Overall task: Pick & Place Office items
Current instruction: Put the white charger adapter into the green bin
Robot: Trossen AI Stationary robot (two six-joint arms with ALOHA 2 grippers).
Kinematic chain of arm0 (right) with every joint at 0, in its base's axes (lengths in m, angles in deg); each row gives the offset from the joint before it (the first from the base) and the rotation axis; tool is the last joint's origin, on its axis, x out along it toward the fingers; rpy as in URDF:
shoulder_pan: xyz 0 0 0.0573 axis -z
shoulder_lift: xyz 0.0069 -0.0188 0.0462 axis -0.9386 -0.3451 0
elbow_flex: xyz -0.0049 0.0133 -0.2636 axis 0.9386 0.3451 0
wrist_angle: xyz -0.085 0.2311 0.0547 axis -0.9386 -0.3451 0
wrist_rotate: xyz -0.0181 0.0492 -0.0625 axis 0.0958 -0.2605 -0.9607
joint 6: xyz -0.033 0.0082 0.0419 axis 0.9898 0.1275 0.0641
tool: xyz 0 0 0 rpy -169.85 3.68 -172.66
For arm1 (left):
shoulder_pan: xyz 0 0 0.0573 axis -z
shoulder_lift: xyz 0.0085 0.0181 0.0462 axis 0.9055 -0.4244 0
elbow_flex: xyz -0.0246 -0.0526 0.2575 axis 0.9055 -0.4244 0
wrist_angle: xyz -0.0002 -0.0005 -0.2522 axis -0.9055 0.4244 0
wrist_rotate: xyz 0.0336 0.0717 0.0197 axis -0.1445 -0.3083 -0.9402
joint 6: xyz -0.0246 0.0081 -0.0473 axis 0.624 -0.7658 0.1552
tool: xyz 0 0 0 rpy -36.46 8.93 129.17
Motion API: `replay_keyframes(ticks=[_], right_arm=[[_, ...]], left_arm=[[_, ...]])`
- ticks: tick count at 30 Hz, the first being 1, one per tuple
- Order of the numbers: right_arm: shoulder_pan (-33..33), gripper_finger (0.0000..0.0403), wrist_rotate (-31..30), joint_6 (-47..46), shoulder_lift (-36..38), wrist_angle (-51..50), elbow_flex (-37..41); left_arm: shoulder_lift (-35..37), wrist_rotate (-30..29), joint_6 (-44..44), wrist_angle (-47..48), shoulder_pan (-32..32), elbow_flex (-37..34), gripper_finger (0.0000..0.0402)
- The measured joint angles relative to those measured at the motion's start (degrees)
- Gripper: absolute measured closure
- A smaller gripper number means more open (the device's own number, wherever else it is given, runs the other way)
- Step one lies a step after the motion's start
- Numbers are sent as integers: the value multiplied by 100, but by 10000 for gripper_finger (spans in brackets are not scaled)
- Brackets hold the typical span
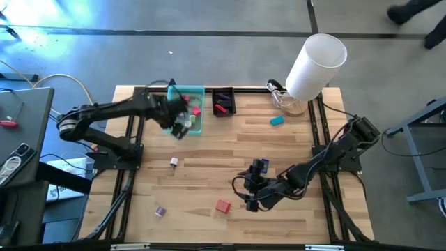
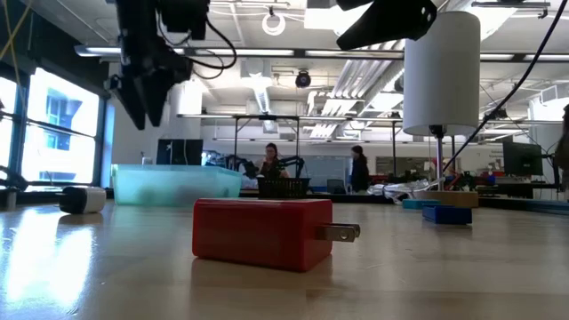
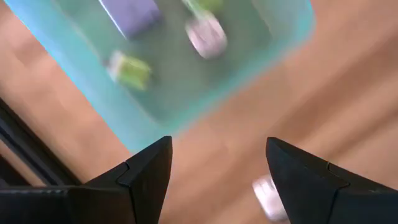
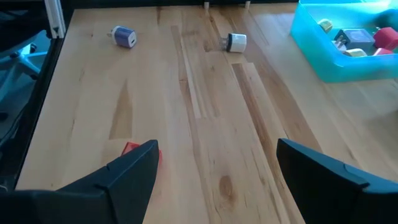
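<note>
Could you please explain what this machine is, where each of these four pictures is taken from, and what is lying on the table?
These are two dark robot arms at a wooden table. One picture looks straight down, one looks level across the tabletop, and one comes from each arm's wrist.

The left gripper hangs over the teal tray, which already holds small pieces. Its jaws are open and empty. The right gripper hangs well above the table near the red plug block, jaws also open, holding nothing.

Loose on the table are also a white piece, a purple piece and a blue piece. A large white cylinder stands at the back.

Bright, even light — left wrist blurred.
</note>
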Motion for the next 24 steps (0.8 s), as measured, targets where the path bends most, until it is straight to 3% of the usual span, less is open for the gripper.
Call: replay_keyframes(ticks=[7,13,20,24], right_arm=[[0,89,13,0,0,7,0],[0,89,8,0,0,23,0],[0,89,10,-3,0,69,-2],[0,89,137,-28,0,72,-2]], left_arm=[[-14,213,1715,346,1992,0,150],[-176,159,3092,373,3206,-4,150],[-687,731,4009,460,3354,-20,150],[-1066,754,3758,448,3218,-20,150]])
